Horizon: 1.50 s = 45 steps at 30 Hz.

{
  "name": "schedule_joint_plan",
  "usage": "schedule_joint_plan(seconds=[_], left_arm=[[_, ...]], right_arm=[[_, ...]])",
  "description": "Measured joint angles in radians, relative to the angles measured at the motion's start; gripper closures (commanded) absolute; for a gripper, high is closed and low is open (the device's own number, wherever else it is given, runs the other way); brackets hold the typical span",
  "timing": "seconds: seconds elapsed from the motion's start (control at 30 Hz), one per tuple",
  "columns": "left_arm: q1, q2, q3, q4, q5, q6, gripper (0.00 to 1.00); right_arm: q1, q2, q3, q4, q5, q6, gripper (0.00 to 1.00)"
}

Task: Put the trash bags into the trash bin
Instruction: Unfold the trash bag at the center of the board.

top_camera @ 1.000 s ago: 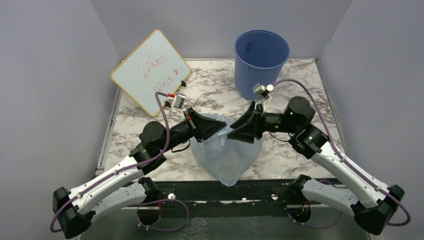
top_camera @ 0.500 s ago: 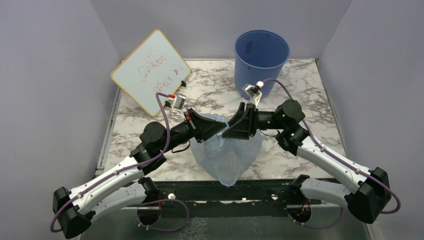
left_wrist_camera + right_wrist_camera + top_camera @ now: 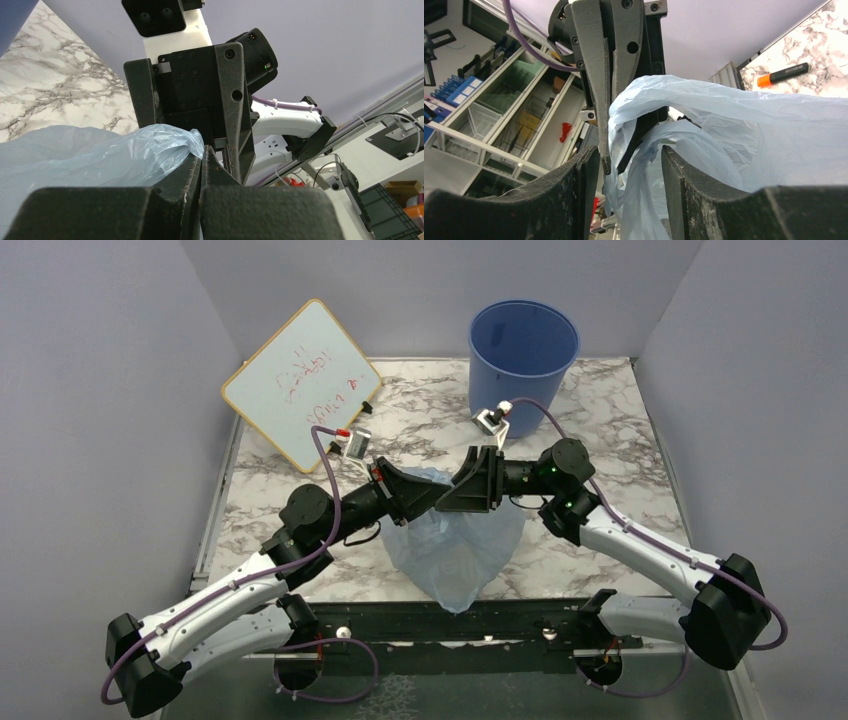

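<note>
The trash bag (image 3: 455, 550), thin light-blue crinkly plastic, hangs between the two arms above the table's near edge. My left gripper (image 3: 436, 496) is shut on its bunched top edge; in the left wrist view the jaws (image 3: 206, 152) are pressed together with the bag (image 3: 100, 155) just left of them. My right gripper (image 3: 454, 502) is open and meets the left one tip to tip. In the right wrist view its fingers (image 3: 629, 162) straddle a fold of the bag (image 3: 724, 130) and the left gripper's tips. The trash bin (image 3: 523, 365), a blue bucket, stands upright at the back.
A white board with red writing (image 3: 300, 383) leans at the back left of the marble table (image 3: 610, 410). A marker with an orange cap (image 3: 781, 74) lies beside it. Grey walls close in both sides and the back.
The right arm has swung left, bringing its open gripper up to the left gripper's tips and around the bag's fold. The left arm and the bag have stayed put.
</note>
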Motion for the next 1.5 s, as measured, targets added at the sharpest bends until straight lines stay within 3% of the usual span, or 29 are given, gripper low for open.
schedule_joint_plan(seconds=[0.13,0.3,0.4,0.53,0.93,1.03,1.13,1.23,1.43,1.5], left_arm=[[0.0,0.001,-0.001,0.001,0.0,0.0,1.0],[0.0,0.003,-0.001,0.002,-0.001,-0.002,1.0],[0.0,0.0,-0.002,0.0,-0.005,-0.001,1.0],[0.001,-0.004,-0.004,0.0,-0.006,-0.001,1.0],[-0.004,-0.015,-0.009,0.005,-0.009,-0.006,1.0],[-0.004,-0.014,-0.009,0.005,-0.01,-0.007,1.0],[-0.004,-0.014,-0.009,0.007,-0.01,-0.007,1.0],[-0.004,-0.012,-0.009,0.008,-0.01,-0.008,1.0],[-0.004,-0.006,-0.009,0.008,-0.01,-0.008,1.0],[-0.004,-0.006,-0.009,0.008,-0.01,-0.008,0.92]], right_arm=[[0.007,0.018,0.0,0.038,0.0,0.027,0.53],[0.008,0.024,-0.005,0.085,0.0,0.053,0.77],[0.005,0.023,-0.008,0.085,0.002,0.051,0.83],[0.005,0.023,-0.008,0.08,0.002,0.043,0.81],[0.009,-0.026,-0.005,0.02,-0.042,-0.031,0.51],[0.012,-0.043,0.004,-0.017,-0.049,-0.061,0.49],[0.013,-0.045,0.006,-0.032,-0.053,-0.077,0.53],[0.013,-0.043,0.006,-0.037,-0.052,-0.08,0.75],[0.013,-0.028,0.006,-0.035,-0.039,-0.076,0.83],[0.013,-0.024,0.006,-0.035,-0.038,-0.072,0.84]])
